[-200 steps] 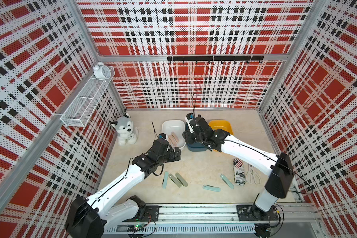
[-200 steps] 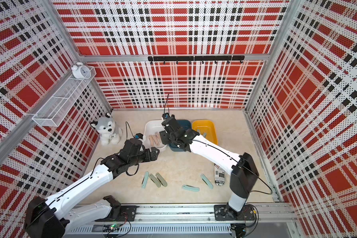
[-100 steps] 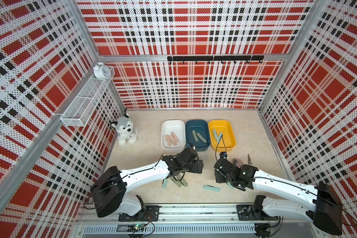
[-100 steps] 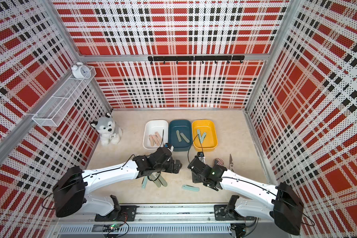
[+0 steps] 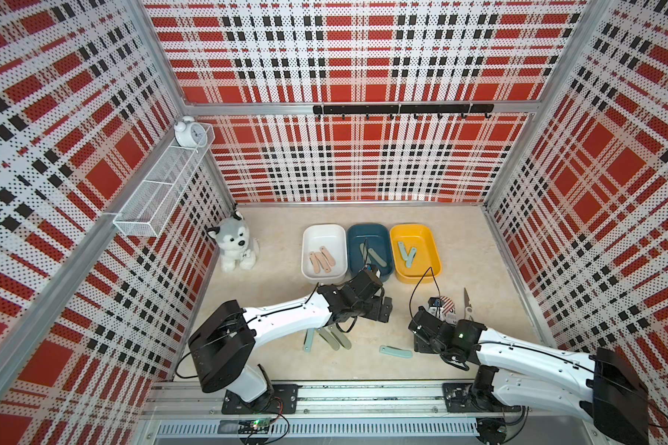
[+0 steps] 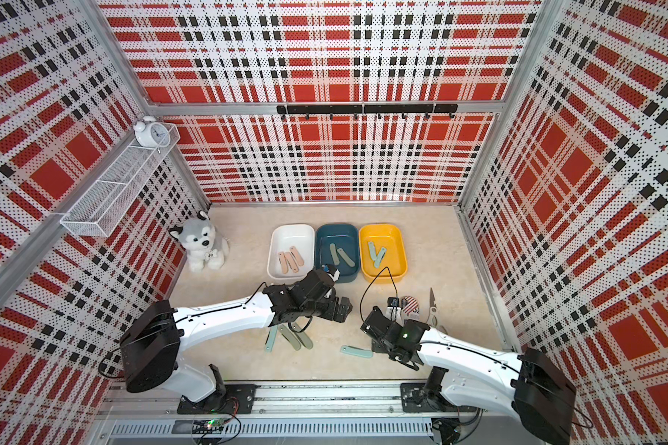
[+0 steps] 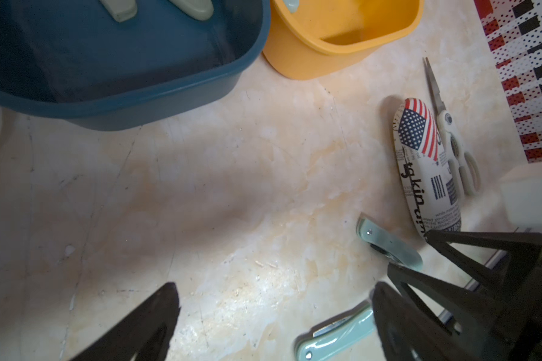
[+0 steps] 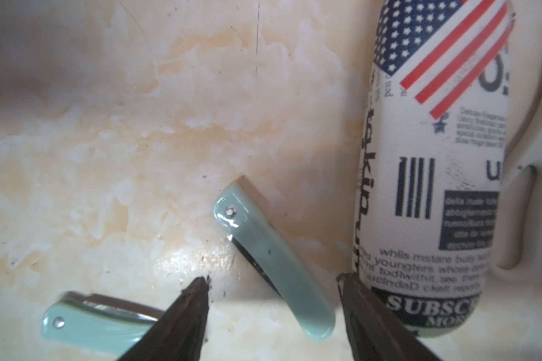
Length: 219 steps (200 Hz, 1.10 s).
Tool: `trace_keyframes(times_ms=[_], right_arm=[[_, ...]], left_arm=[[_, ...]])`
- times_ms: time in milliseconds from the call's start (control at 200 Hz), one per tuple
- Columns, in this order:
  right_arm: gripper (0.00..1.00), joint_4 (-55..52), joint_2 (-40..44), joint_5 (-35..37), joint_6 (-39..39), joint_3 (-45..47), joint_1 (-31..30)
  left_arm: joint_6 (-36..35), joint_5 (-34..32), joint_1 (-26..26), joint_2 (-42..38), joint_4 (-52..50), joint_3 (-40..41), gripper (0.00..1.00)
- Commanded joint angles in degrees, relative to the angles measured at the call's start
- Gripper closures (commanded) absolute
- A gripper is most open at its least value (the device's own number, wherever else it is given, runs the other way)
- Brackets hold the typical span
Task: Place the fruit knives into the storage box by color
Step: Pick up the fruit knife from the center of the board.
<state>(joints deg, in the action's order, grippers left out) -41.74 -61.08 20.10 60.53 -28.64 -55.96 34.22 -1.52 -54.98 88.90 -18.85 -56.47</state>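
Trays noted side by side at the far end of the table [image 5: 270, 285]: white tray [image 5: 324, 228], blue tray [image 5: 367, 227], yellow tray [image 5: 411, 227]. Counted three pink knives [image 5: 321, 262] in the white, two grey-green knives [image 5: 375, 257] in the blue, two teal knives [image 5: 406, 254] in the yellow.

Loose on the near table, in both top views: fan of three knives [image 5: 326, 339], one teal and two grey-green, partly under the left arm; single teal knife [image 5: 395, 351] apart from them, near the right wrist.

Found the left gripper [image 7: 273, 290] well above bare table in front of the blue tray, jaws spread wide, nothing between them.

Found the right gripper [image 8: 271, 281] down at the table, jaws partly apart, straddling one end of another teal knife [image 8: 273, 265]; lay flat, a gap showing on each side, not clamped. Saw the printed pouch [image 8: 435, 156] just beside one fingertip, scissors [image 5: 466, 304] along the pouch's other side.
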Motion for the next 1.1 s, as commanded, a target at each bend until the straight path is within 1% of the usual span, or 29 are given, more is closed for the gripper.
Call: trace_keyframes(times_ms=[0,125,336,341,346,396,706,742,947,1092], right_arm=[[0.28,1.8,-3.1,1.6,-0.5,0.0,-0.1],[0.29,2.1,-5.3,1.9,-1.4,-0.4,0.0],[0.29,2.5,-5.3,1.9,-1.7,-0.1,0.2],[0.33,2.8,-5.3,-0.8,-1.8,-0.1,0.2],[0.34,3.0,-5.3,-1.4,-1.9,-0.1,0.2],[0.37,3.5,-5.4,-3.3,-1.5,0.2,0.3],[0.54,5.3,-7.8,-7.2,-0.1,0.9,0.2],[0.56,5.5,-8.1,-7.4,0.0,0.9,0.2],[0.6,5.6,-10.8,-6.3,-0.1,0.0,0.2],[0.69,4.0,-12.7,-5.1,-1.2,-2.4,0.2]], left_arm=[[-0.9,1.0,0.4,-0.4,0.8,-0.2,0.02],[-1.0,0.7,0.4,-0.8,0.9,0.7,0.02],[-1.2,0.4,0.6,-1.5,1.3,1.5,0.02],[-1.2,0.4,0.6,-1.5,1.3,1.5,0.02],[-1.2,0.4,0.6,-1.5,1.3,1.5,0.02],[-1.4,0.3,0.5,-1.5,1.3,1.3,0.02],[-2.8,-0.1,1.3,-2.1,1.4,1.1,0.01],[-2.8,-0.1,1.5,-2.3,1.4,1.2,0.02],[-3.2,0.0,2.2,-3.5,1.5,1.8,0.02],[-3.2,-0.1,2.3,-4.0,1.6,2.4,0.02]])
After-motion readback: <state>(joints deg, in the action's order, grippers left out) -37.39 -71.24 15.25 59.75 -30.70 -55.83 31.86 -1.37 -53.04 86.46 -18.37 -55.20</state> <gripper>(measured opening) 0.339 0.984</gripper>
